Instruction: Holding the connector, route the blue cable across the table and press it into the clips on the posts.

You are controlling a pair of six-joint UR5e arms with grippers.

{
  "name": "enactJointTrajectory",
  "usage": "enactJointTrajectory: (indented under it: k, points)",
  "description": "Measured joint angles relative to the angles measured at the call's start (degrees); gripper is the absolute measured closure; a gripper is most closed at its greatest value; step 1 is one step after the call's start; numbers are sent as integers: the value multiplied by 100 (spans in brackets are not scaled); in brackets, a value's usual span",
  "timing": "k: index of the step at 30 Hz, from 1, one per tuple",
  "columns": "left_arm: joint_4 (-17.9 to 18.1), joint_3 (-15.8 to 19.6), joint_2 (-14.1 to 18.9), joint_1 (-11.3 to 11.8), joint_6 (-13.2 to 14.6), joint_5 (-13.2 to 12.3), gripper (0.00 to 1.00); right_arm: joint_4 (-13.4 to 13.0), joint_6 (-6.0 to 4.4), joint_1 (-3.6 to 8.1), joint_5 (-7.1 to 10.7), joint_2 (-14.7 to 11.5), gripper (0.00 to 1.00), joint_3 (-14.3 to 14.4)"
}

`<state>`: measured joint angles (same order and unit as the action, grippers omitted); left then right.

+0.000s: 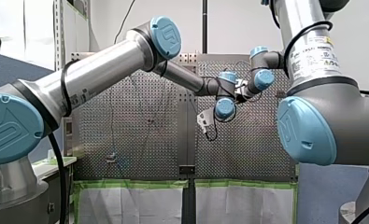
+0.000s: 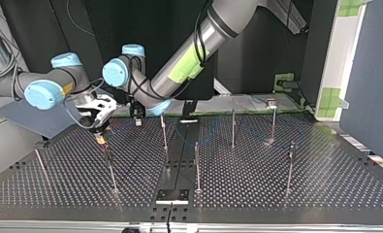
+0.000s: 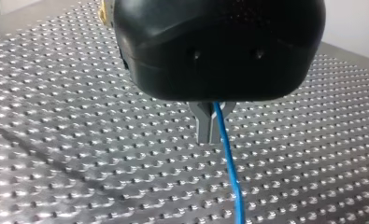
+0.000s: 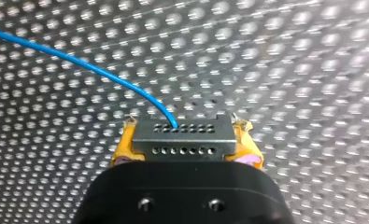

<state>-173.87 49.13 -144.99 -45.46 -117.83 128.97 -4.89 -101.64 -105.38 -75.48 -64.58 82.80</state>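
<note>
In the left wrist view my left gripper (image 3: 209, 140) is shut, its metal fingers (image 3: 202, 125) pinching the blue cable (image 3: 230, 168), which runs on from the fingertips over the perforated table. In the right wrist view my right gripper (image 4: 184, 128) is shut on a grey connector (image 4: 187, 143) with rows of small holes, held between yellow pads (image 4: 124, 144). The blue cable (image 4: 79, 63) leaves the connector's face and curves away across the table. In the top view my right gripper (image 2: 101, 127) hangs at the left and my left gripper (image 2: 137, 119) close beside it, both low over the table.
Several thin upright posts stand on the perforated table (image 2: 257, 184), one (image 2: 164, 132) right beside my left gripper, one (image 2: 110, 167) below my right gripper, others (image 2: 232, 127) toward the top view's right. A dark seam with a small plate (image 2: 172, 195) runs down the table's middle.
</note>
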Motion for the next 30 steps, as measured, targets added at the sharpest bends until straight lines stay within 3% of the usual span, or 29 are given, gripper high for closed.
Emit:
enactJointTrajectory:
  k: [9, 17, 30]
  points:
    - [277, 385, 396, -20, 94, 283, 99, 353, -3, 66, 8, -462, 100, -71]
    - [176, 736, 747, -118, 205, 450, 99, 486, -6, 111, 23, -870, 100, -75]
    - [346, 924, 1374, -197, 477, 429, 99, 547, 19, 70, 130, -994, 100, -74]
